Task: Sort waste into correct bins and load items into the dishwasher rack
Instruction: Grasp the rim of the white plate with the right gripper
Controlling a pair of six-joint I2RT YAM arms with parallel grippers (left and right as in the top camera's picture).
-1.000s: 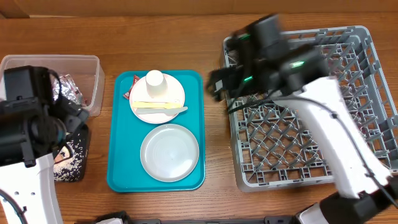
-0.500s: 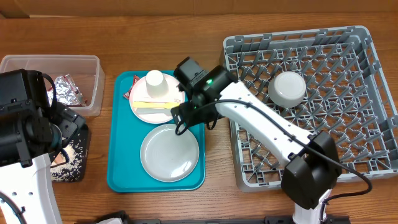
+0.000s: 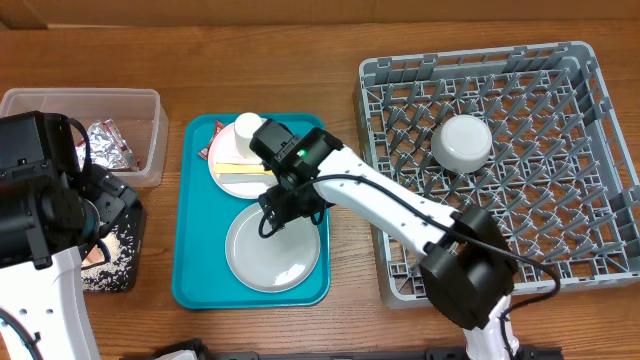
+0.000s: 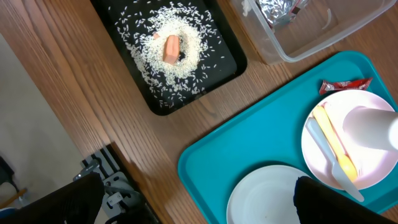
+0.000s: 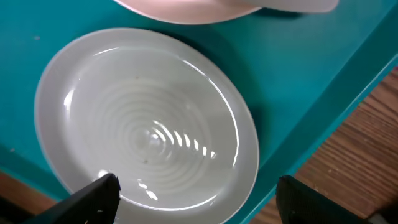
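Grey plate (image 5: pixel 146 121): right under my right jaws, lying flat at the near end of the teal tray (image 5: pixel 298 74), just beside the pinkish plate (image 5: pixel 186 9).
Right jaws: standing wide, one side each way of the plate's right edge, nothing between them.
Feel: I'd call it stiff, glossy and slick, light but breakable. Its rim stands off the tray, so there's a small gap to slide under.
Where to hold: the raised rim, I reckon, coming in tilted so one side goes over the lip and one under. A pinch on the flat face would find nothing.
Watch: it could skid across the tray when nudged.
Pinkish plate: carrying the small cup (image 3: pixel 248 130) and the yellow utensil (image 4: pixel 333 143), with a red wrapper (image 4: pixel 345 85) just beside.
Dishwasher rack (image 3: pixel 390 285): to the right on the desk (image 3: pixel 350 320), white bowl (image 3: pixel 461 142) already in it.
Left jaws: wide and empty, at the left end by the black tray (image 4: pixel 217 56) holding rice (image 4: pixel 146 62) and the orange square (image 4: pixel 170 48), with the clear tub (image 3: pixel 150 130) of foil (image 3: pixel 105 145) next to it.
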